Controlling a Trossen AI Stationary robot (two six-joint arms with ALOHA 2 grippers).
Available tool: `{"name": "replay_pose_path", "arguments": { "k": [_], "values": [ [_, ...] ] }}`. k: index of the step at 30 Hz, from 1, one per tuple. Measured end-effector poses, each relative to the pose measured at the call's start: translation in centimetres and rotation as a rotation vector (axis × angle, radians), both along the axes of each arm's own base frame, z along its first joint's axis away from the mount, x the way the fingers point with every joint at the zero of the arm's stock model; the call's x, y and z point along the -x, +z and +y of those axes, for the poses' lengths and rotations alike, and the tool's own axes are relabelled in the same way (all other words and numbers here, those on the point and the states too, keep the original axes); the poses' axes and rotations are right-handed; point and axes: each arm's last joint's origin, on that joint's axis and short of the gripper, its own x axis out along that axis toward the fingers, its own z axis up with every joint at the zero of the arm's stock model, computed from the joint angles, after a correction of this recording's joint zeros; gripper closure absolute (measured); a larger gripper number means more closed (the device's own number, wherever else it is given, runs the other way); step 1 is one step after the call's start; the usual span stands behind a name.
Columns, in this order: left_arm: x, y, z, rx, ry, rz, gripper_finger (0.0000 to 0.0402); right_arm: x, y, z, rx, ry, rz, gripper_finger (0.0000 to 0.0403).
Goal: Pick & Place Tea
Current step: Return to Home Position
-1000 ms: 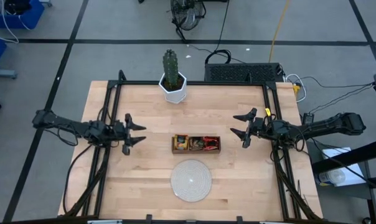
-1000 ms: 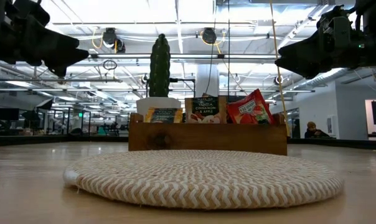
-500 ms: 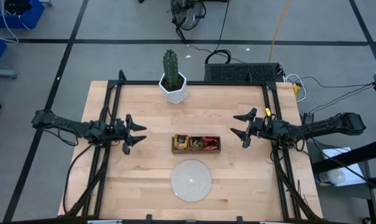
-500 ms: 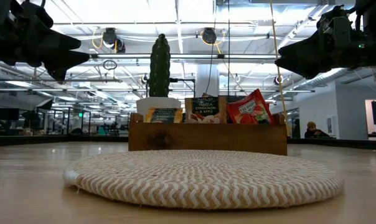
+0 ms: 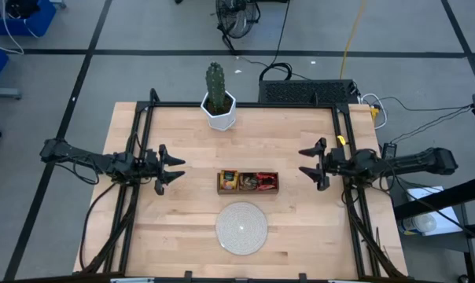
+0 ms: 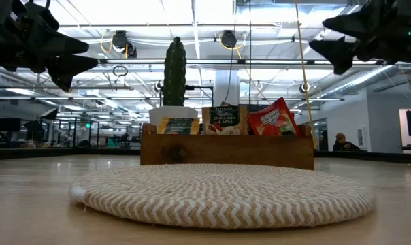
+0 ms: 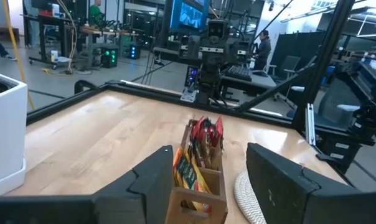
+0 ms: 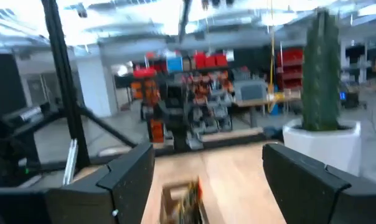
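A pale wooden table (image 5: 182, 236) edged by black rails stands on a grey floor crossed by dark lines and loose cables. The low view looks past it into a bright open workshop, where a person (image 6: 341, 141) sits at the far right. The tea sachets (image 5: 257, 181) all stand in the brown three-section wooden tray (image 5: 248, 192) at the table's middle, just beyond the round woven disc (image 5: 241, 228). A cactus in a white pot (image 5: 219, 98) stands at the far edge. From above the sachets read only as a jumble of colour. The low view sorts them into yellow sachets (image 6: 179, 125) on the left, green sachets (image 6: 223, 118) in the middle and red sachets (image 6: 272, 118) on the right, with their lower halves hidden by the tray wall. The left gripper (image 5: 178, 169) hangs left of the tray and the right gripper (image 5: 302, 160) right of it. Each is well apart from the tray, with fingers spread and nothing between them. The right wrist view is smeared, so the tray there is barely readable.
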Motion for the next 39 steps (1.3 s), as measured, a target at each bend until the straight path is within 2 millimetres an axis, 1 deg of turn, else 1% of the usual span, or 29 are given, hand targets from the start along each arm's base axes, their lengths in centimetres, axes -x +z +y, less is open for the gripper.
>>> {"name": "replay_pose_path", "arguments": {
  "k": [4, 7, 15, 18, 23, 39],
  "values": [
    [0.0, 0.0, 0.0, 0.000, 0.000, -0.001, 0.0198, 0.8, -0.7, -0.2, -0.025, -0.011, 0.073, 0.0124],
    [0.0, 0.0, 0.0, 0.001, 0.000, -0.001, 0.0199, 1.4, -0.8, -0.3, -0.025, -0.005, 0.082, 0.0124],
    [0.0, 0.0, 0.0, 0.001, 0.000, -0.002, 0.0199, 2.6, -1.0, 0.1, 0.009, 0.158, 0.083, 0.0124],
    [0.0, 0.0, 0.0, 0.001, 0.000, -0.002, 0.0198, 2.7, -1.1, 0.2, 0.021, 0.164, 0.085, 0.0124],
    [0.0, 0.1, 0.0, 0.001, 0.000, -0.004, 0.0197, 2.6, -1.3, 0.1, 0.063, 0.126, 0.114, 0.0124],
    [0.0, 0.1, 0.0, 0.001, 0.000, -0.005, 0.0197, 2.6, -1.2, 0.1, 0.060, 0.127, 0.104, 0.0124]
  ]
}}
